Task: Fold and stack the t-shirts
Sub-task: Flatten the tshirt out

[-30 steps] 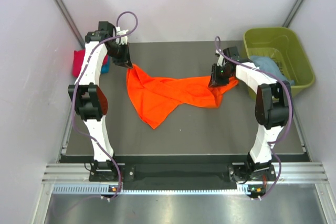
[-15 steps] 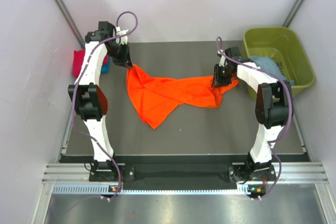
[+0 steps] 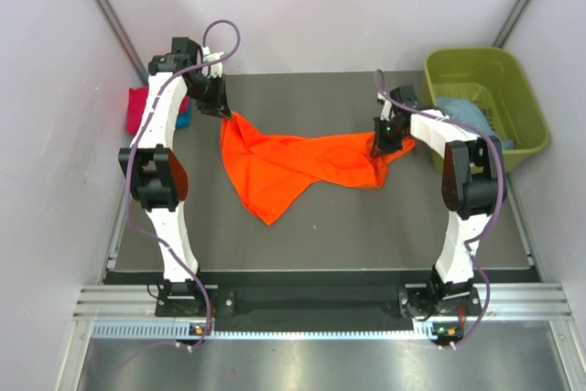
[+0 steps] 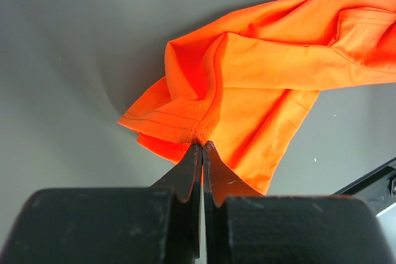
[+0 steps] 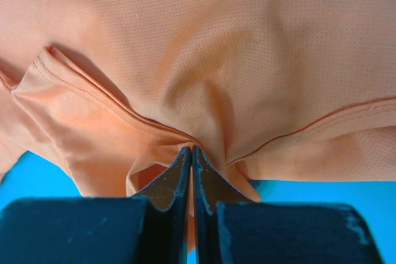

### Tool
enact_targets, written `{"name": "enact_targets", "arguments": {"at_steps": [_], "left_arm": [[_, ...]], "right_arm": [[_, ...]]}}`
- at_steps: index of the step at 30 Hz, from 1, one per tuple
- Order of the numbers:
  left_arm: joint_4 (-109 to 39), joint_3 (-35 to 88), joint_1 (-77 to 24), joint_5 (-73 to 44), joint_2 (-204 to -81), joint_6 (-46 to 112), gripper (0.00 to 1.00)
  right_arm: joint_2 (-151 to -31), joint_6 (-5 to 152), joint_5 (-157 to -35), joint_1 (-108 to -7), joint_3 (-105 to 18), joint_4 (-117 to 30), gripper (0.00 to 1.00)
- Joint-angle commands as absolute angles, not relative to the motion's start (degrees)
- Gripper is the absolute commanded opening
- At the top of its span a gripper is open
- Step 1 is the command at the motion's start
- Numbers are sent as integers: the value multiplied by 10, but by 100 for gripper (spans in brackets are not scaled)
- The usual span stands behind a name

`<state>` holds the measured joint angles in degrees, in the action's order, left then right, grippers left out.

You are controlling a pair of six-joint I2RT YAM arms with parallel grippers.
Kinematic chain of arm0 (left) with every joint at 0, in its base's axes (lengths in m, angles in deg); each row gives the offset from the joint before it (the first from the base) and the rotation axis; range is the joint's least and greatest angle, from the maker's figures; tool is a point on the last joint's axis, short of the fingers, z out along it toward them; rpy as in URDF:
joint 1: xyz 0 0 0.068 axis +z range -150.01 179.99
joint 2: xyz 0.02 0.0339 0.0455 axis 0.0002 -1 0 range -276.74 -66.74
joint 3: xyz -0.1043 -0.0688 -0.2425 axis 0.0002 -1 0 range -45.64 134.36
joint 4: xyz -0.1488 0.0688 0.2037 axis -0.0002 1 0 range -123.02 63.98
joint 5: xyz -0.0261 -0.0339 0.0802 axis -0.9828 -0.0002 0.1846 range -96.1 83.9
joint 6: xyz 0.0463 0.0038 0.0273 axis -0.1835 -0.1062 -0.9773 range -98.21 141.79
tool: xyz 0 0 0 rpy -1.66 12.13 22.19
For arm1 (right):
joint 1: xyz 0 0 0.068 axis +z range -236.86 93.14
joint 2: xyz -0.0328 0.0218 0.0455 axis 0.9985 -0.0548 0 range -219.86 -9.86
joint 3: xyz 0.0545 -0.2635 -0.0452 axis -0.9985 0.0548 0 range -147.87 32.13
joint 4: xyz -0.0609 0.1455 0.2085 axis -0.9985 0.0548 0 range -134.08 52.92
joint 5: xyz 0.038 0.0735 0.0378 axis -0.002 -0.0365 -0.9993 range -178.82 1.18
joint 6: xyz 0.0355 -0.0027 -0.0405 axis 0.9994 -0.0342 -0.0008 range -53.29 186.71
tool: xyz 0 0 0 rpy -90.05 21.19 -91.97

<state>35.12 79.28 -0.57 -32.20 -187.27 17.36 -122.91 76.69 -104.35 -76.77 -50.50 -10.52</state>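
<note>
The bright orange t-shirt point(image 3: 293, 162) lies crumpled and stretched across the middle of the table. My left gripper point(image 3: 224, 113) is shut on its far left corner; in the left wrist view point(image 4: 202, 144) the jaws pinch a hemmed edge of the shirt point(image 4: 260, 72). My right gripper point(image 3: 382, 146) is shut on the shirt's right end; in the right wrist view point(image 5: 191, 148) the jaws pinch a fold of the cloth point(image 5: 204, 60). A crimson-pink t-shirt point(image 3: 137, 109) lies at the far left edge. A light blue t-shirt point(image 3: 464, 114) sits in the tub.
An olive-green plastic tub point(image 3: 513, 70) stands at the far right of the table. Walls close in on the left, right and back. The dark tabletop point(image 3: 366, 226) shows in front of the orange shirt.
The right gripper has lowered slightly to the shirt's end. The left arm and the shirt have not visibly moved.
</note>
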Motion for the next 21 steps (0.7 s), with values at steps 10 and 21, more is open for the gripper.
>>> {"name": "enact_targets", "arguments": {"at_steps": [10,21], "left_arm": [[341,857,-6,-287,-1864,158,0],[301,908,-5,-281,-1792,160,0]], "right_arm": [[-1171,734,-1026,-775,-653,-123,0],[-1068,650,-995,-781,-752,-149,0]]}}
